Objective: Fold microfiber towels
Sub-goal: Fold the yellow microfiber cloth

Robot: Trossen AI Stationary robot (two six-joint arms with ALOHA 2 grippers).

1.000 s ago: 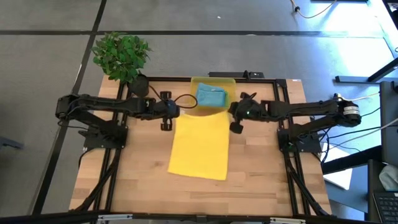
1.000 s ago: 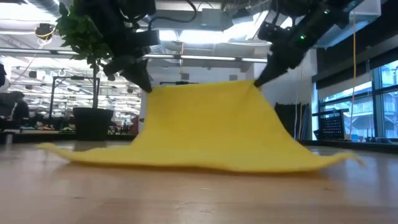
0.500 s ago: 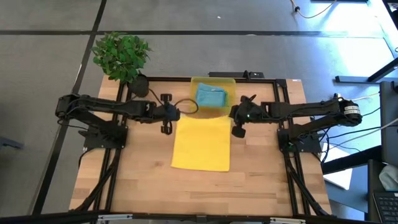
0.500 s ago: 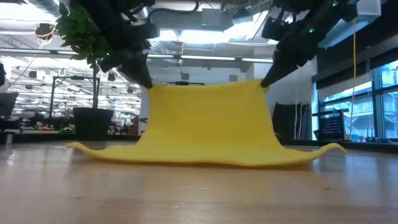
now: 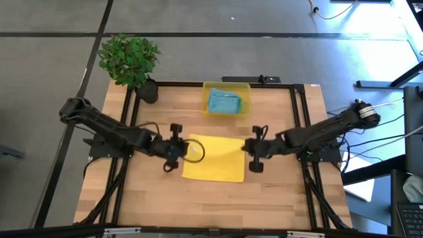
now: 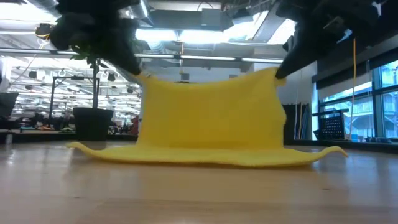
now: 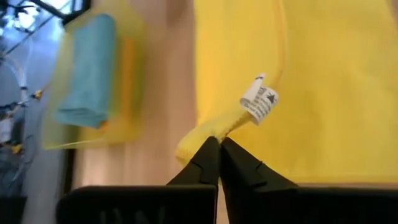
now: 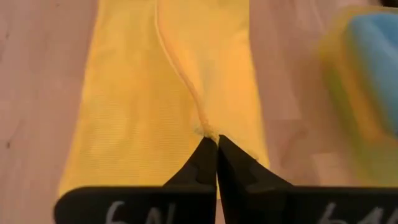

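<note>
While the yellow towel [image 5: 213, 158] is pinched at its far corners by left gripper [image 5: 180, 149] and right gripper [image 5: 248, 149], its near edge lies opposite the bin [image 5: 227, 100].

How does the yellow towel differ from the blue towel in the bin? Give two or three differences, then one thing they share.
The yellow towel lies on the table, while the blue towel sits in the bin. The yellow towel is lifted by two corners, gripped by the left gripper and right gripper; the blue towel is untouched. The yellow is half folded; the blue is a compact bundle. Both are plain cloths.
</note>
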